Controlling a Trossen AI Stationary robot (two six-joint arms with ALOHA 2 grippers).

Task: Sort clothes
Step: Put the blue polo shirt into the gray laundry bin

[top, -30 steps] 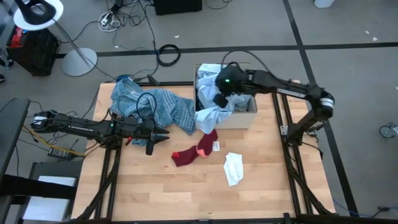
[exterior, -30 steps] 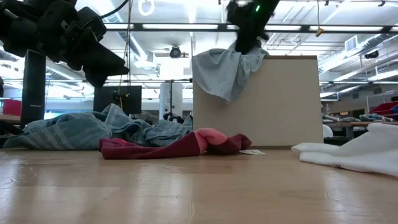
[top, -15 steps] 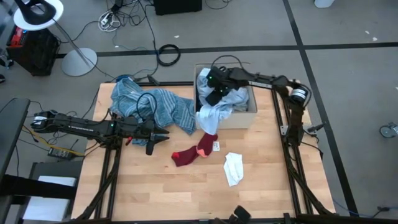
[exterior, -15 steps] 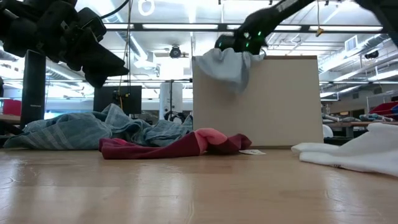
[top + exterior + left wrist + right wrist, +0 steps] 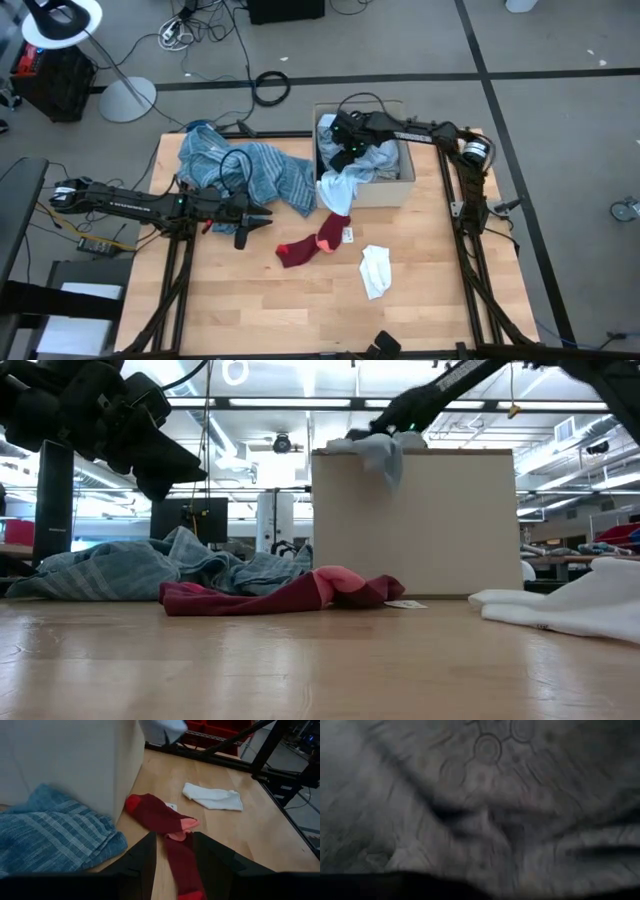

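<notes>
The right gripper (image 5: 343, 152) is low inside the cardboard box (image 5: 402, 186), pressed close against the pale patterned shirt (image 5: 345, 183). Whether its fingers are wide or narrow I cannot tell, because its own camera sees only cloth and the view from above hides the tips. Most of this shirt lies in the box, but a small fold hangs over the box wall.

I judge that the step in hand is to put this shirt fully in the box. To do it well, the arm should leave the cloth deep in the box and lift straight up, so that no fold is dragged out again. The hanging fold then needs a second grasp near the wall, to bring it inside.

The left gripper (image 5: 262, 218) waits above the counter, near the blue striped cloth (image 5: 260, 170). Its fingers (image 5: 142, 865) stand a little apart and hold nothing.

Counted from above:
- One box.
- One pale patterned shirt, mostly in the box.
- One heap of blue cloth at the far left part of the counter. It may be more than one piece, I cannot separate them.
- Two red socks (image 5: 312, 243), touching each other just beside the box.
- One white piece (image 5: 376, 270), lying apart, closer to the near edge.
</notes>
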